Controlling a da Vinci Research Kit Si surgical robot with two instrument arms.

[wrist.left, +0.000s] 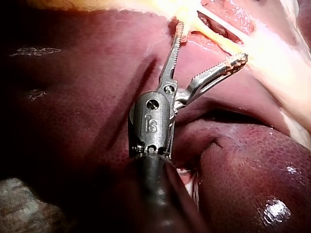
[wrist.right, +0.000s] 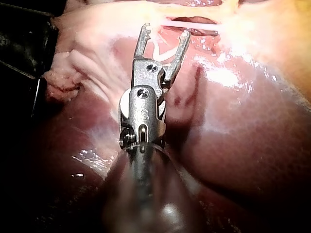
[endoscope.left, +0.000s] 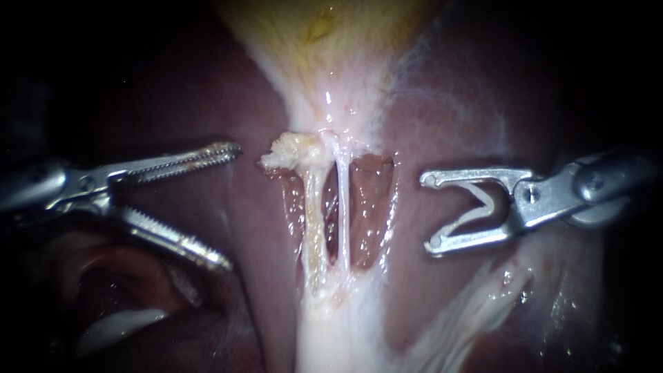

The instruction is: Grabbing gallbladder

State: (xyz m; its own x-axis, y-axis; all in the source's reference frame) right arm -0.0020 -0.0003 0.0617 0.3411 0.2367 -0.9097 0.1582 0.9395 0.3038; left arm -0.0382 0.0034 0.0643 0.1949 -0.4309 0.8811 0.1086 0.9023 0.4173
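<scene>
The left instrument [endoscope.left: 231,204] reaches in from the left with toothed jaws spread wide and empty, while the right instrument [endoscope.left: 428,211] enters from the right, jaws likewise gaping.

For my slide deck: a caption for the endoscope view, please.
Left tool and right tool, both open, flank two pale tubes below the gallbladder.

- My left instrument [endoscope.left: 233,206]: jaws spread and empty, bare liver [endoscope.left: 262,228] ahead, clear up to the tubes.
- My right instrument [endoscope.left: 429,213]: jaws gaping and holding an open clip, with an open strip of liver in front.
- Between the two tips, a thicker tube [endoscope.left: 314,221] and a thin tube [endoscope.left: 343,221] run across the lane, blocking straight passage.
- A fatty lump [endoscope.left: 290,153] sits just beyond my upper left jaw.
- The gallbladder [endoscope.left: 324,41] lies above, with the liver surface open on both flanks.
</scene>
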